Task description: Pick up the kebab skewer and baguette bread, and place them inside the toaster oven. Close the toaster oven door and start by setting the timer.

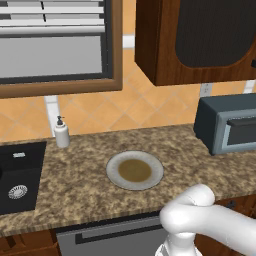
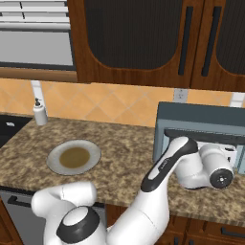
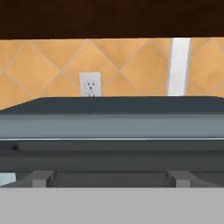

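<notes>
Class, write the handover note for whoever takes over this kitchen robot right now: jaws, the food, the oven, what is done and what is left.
Gripper: jaws wide open, nothing between them, right at the front of the toaster oven.
Plate on the counter carries no skewer or baguette. They are probably in the oven, but its inside cannot be seen.
Toaster oven door: looks shut in the left base view.
Left: confirm the door is shut, then set the timer knob.
</notes>
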Controlling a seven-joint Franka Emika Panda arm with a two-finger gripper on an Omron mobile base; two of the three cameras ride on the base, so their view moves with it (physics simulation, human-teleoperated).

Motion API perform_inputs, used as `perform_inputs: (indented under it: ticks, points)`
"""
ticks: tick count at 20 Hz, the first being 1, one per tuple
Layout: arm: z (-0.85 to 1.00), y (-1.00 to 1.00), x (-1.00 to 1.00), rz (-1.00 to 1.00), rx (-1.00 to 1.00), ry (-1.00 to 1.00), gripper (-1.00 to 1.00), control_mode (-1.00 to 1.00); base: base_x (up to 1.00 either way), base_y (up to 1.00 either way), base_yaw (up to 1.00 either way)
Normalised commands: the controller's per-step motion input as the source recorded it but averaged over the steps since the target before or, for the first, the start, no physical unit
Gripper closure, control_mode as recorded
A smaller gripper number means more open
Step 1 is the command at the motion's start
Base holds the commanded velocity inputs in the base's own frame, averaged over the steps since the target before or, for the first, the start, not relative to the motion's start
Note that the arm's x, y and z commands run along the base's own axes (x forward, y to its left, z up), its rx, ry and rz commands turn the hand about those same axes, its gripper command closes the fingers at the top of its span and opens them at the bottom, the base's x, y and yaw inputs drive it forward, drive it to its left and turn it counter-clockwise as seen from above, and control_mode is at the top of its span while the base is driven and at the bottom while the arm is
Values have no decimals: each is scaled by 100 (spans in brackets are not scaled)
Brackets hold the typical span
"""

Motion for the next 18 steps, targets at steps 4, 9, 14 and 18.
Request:
perform_inputs:
  ticks: [4, 9, 14, 18]
  points:
    - [2, 0, -94, 0, 0, 0, -100, -100, 0, 0, 0]
    - [0, 12, -46, 0, 0, 1, -100, -100, 0, 0, 0]
    - [0, 20, -8, 0, 0, 2, -100, -100, 0, 0, 0]
    - [0, 27, -1, 0, 0, 0, -100, -100, 0, 0, 0]
